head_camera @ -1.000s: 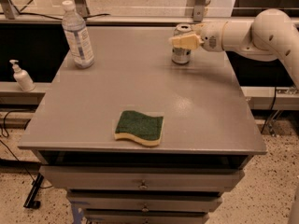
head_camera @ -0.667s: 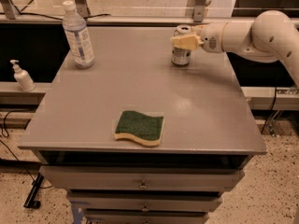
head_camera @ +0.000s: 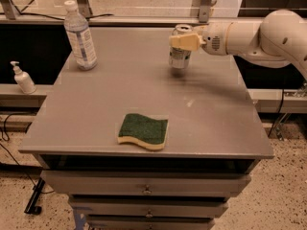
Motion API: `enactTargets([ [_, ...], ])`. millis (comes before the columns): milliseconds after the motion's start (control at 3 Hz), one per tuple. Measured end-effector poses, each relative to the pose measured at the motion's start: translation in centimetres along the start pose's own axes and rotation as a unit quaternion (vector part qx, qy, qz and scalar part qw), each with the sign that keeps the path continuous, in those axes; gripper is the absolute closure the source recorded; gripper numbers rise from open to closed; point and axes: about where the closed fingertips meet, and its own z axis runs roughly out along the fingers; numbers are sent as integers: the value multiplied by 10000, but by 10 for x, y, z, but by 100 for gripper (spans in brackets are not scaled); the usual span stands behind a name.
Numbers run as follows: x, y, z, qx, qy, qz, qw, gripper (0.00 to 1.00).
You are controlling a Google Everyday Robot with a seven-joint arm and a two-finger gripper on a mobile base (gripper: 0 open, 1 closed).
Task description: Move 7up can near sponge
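Note:
The 7up can, silvery with a shiny top, is upright at the far right part of the grey table. My gripper reaches in from the right on a white arm and is shut on the can's upper part; one yellow finger lies across the can's front. I cannot tell whether the can rests on the table or hangs just above it. The sponge, dark green over pale yellow foam, lies flat near the table's front edge, well in front of the can and a little to its left.
A clear plastic water bottle stands at the table's far left corner. A small white pump dispenser stands on a lower ledge left of the table. Drawers sit under the tabletop.
The gripper and the can in it have shifted slightly left and towards the front of the table. The sponge and bottle have not moved.

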Motion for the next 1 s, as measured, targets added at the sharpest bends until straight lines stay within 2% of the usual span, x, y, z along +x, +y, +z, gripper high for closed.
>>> enactTargets([
  [333, -17, 56, 4, -290, -156, 265, 9991, 100],
  [667, -19, 103, 8, -495, -204, 335, 9980, 100],
  [1000, -3, 138, 5, -542, -132, 290, 9980, 100],
])
